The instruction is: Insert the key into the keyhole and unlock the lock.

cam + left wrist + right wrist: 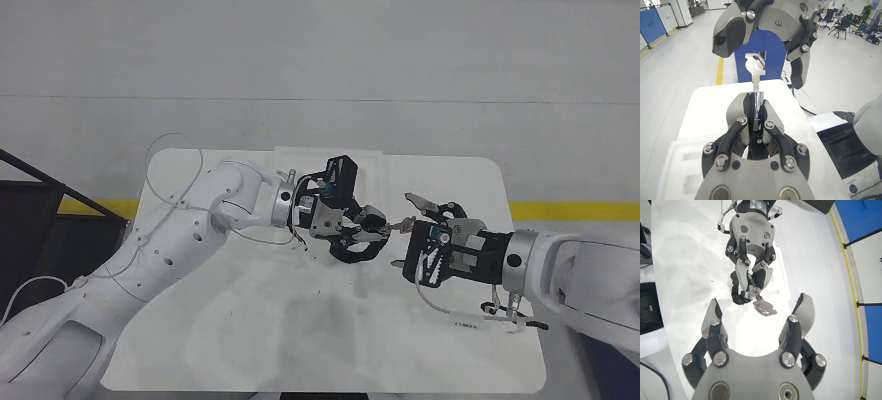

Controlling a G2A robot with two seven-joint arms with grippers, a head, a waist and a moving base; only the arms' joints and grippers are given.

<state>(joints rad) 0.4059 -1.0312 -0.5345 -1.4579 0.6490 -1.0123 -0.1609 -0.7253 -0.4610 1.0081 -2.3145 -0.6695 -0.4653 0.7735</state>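
the left gripper (755,103) is clamped on the chrome lock (758,108), held above the table (300,340). the key (755,66) sits in the keyhole (755,292), its long axis running straight from the lock toward the right gripper (759,300). that gripper is the nearer one to the key's head: its jaws are spread wide, flanking the head without touching. how deep the blade sits is hidden, and the left fingers (735,106) cover most of the lock.

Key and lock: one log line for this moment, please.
left gripper: shut on lock | key: in keyhole | right gripper: open, off key
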